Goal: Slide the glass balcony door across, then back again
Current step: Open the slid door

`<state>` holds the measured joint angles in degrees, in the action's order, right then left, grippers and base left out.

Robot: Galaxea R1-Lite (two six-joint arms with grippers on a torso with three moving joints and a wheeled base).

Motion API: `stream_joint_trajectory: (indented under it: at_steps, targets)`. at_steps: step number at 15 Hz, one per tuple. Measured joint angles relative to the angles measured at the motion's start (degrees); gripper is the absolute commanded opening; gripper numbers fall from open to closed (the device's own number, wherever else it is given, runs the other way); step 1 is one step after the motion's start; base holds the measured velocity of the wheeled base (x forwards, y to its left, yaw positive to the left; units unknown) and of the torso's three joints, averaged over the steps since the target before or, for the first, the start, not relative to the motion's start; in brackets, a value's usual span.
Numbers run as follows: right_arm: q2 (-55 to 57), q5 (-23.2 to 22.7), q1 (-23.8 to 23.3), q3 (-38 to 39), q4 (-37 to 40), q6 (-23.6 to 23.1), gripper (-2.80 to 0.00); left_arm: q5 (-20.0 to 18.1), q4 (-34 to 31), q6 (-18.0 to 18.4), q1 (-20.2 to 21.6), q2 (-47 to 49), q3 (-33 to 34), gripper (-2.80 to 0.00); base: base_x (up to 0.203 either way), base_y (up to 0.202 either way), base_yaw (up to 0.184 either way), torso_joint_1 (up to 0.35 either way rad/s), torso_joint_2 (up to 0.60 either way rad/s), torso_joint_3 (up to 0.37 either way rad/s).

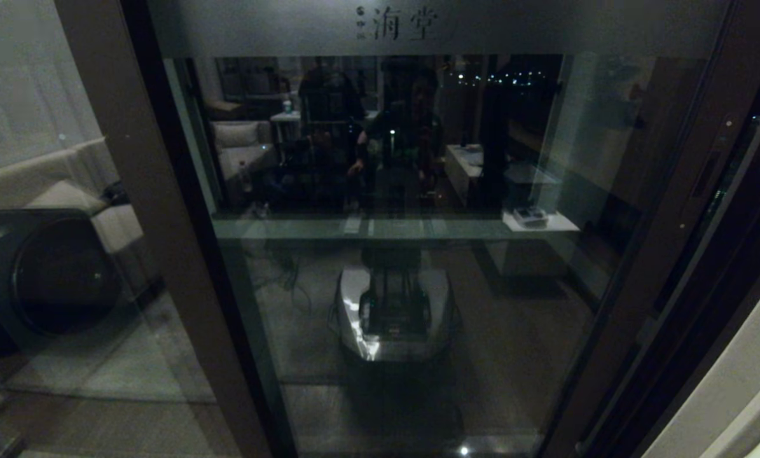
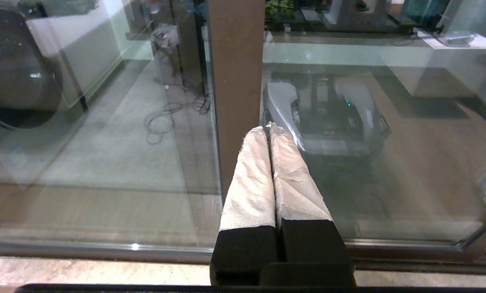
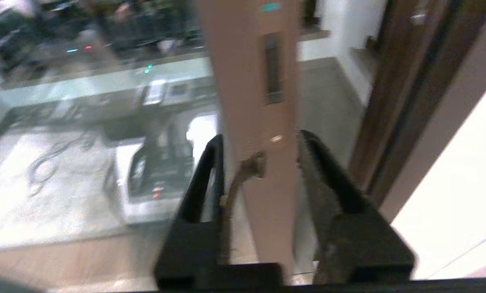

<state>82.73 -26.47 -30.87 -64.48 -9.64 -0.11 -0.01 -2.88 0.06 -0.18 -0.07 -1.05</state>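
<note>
With its two black fingers spread and nothing between them yet, the working pincer leads this one.
Right gripper (image 3: 259, 142): jaws apart, either side of the brown metal stile as its wrist view shows it; whether a finger touches the frame, I cannot tell.
Handle: slim black recessed slot (image 3: 273, 69) in that stile, just beyond the fingertips, not yet reached.
Left gripper (image 2: 269, 130): parked, white-wrapped fingers pressed together on nothing, pointing at the other brown upright, low near the floor track.
Door: tall glass balcony door with dark brown metal frame (image 1: 405, 267) and a frosted band across its top fills the middle of the head view, its handle stile (image 1: 691, 191) on the right, close to the right-hand jamb.
Progress: by my read, early days; neither slide looks begun, and handle contact, the push across and the push back all remain.
Containers: none in play; only reflections of the room and the robot's own base in the glass.
</note>
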Motion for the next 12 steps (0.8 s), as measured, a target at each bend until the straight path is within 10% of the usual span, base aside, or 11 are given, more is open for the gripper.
stream_joint_trajectory:
  at_steps: [12]
  targets:
    - [17.7,2.7,1.4,-20.0,-0.3,7.6,-2.8,0.0,0.0,0.0,0.0,0.0,0.0,-2.8,0.0,0.0,0.0,0.0,0.0,0.0]
